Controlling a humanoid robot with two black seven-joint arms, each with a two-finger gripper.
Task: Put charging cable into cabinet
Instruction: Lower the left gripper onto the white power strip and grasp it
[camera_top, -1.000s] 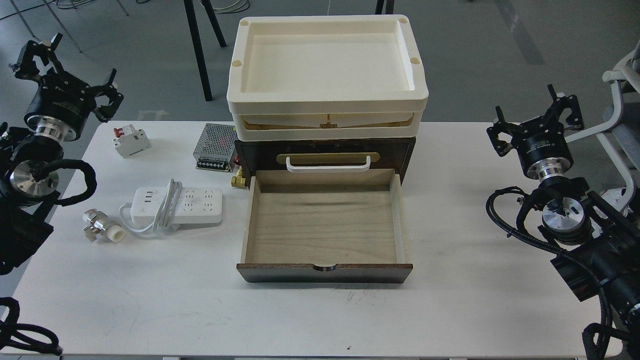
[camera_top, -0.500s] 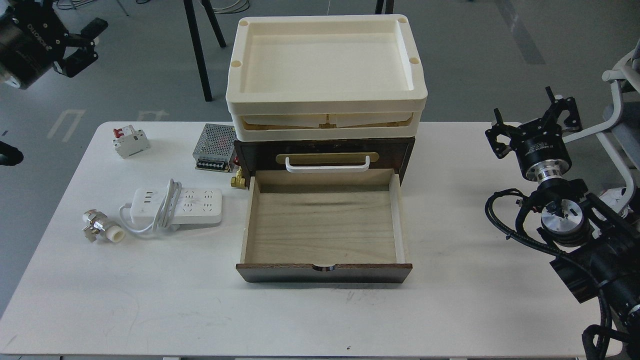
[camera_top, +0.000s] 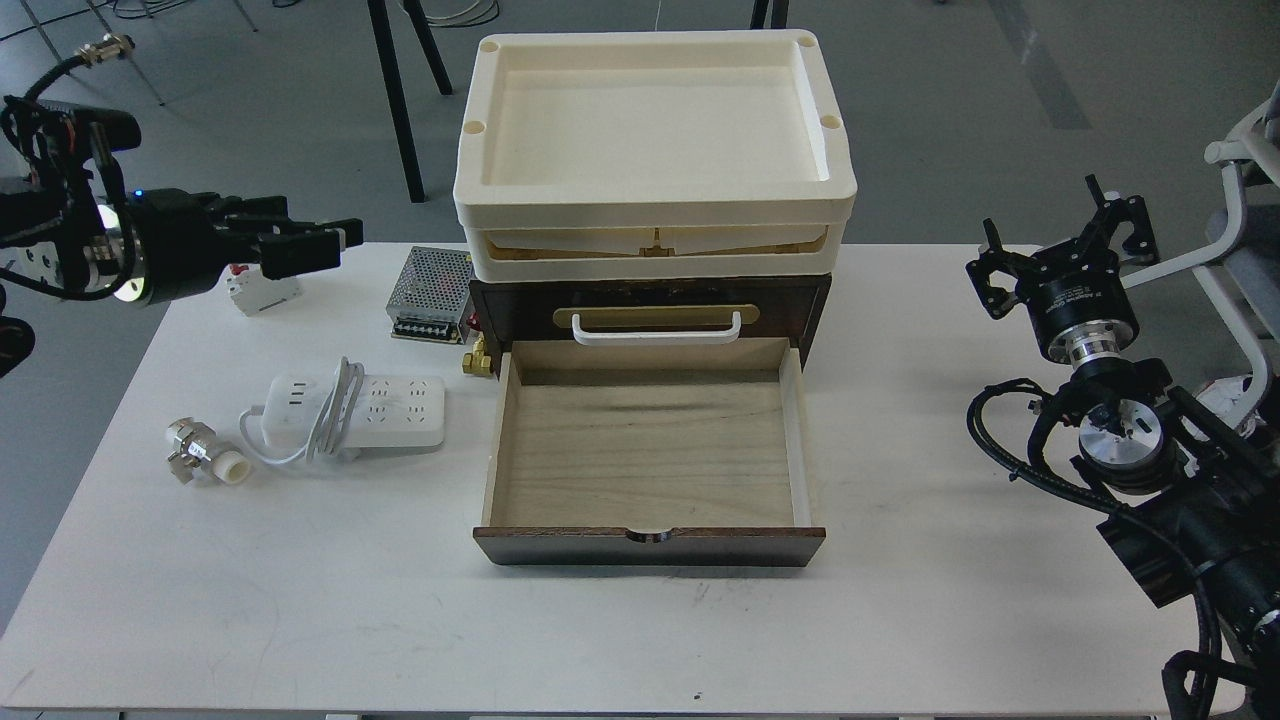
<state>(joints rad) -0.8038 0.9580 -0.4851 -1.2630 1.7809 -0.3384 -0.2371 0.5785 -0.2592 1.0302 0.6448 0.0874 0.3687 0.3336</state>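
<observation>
The charging cable (camera_top: 385, 410), a flat white power strip with its cord looped around it, lies on the white table (camera_top: 300, 600) left of the cabinet. The dark brown cabinet (camera_top: 815, 300) has its pale wood drawer (camera_top: 650, 450) pulled out and empty, with a white bar handle (camera_top: 655, 330) above it and a cream tray (camera_top: 650, 200) on top. My left gripper (camera_top: 335, 245) hovers over the table's back left corner, pointing right, well behind the strip; its fingers are wide open and empty. My right gripper (camera_top: 1065, 245) is open and empty off the table's right edge.
A small white breaker (camera_top: 262, 290) with a red switch sits just under my left gripper. A perforated metal power-supply box (camera_top: 430, 295) stands beside the cabinet. A brass fitting (camera_top: 477, 358) lies at the drawer's back left corner. A metal valve fitting (camera_top: 205, 452) lies left of the strip.
My left arm swung up out of the top left corner, then came back down; its gripper now points right over the breaker. The right gripper barely moved. The strip and drawer are unchanged.
</observation>
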